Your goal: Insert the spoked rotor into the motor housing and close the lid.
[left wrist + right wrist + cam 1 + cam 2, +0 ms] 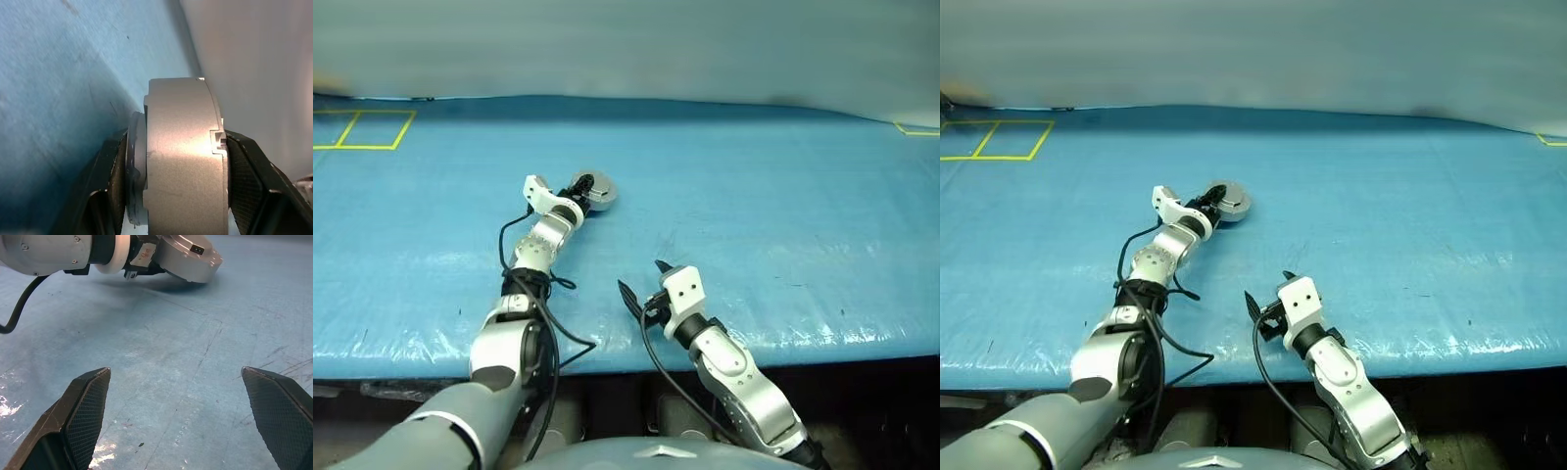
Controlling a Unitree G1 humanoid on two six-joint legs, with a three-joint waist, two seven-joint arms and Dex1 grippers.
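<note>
Clamped between the left gripper's (178, 196) black fingers (247, 176) was the short round silver metal motor housing (594, 191), lid seemingly seated, apparently for setting on the blue table (783, 196). Nearer, to its right, the right gripper (178, 421) was spread wide, empty.

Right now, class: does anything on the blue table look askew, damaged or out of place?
Nothing stands out. The left end effector grips the closed motor housing; the right end effector is open above the table.
</note>
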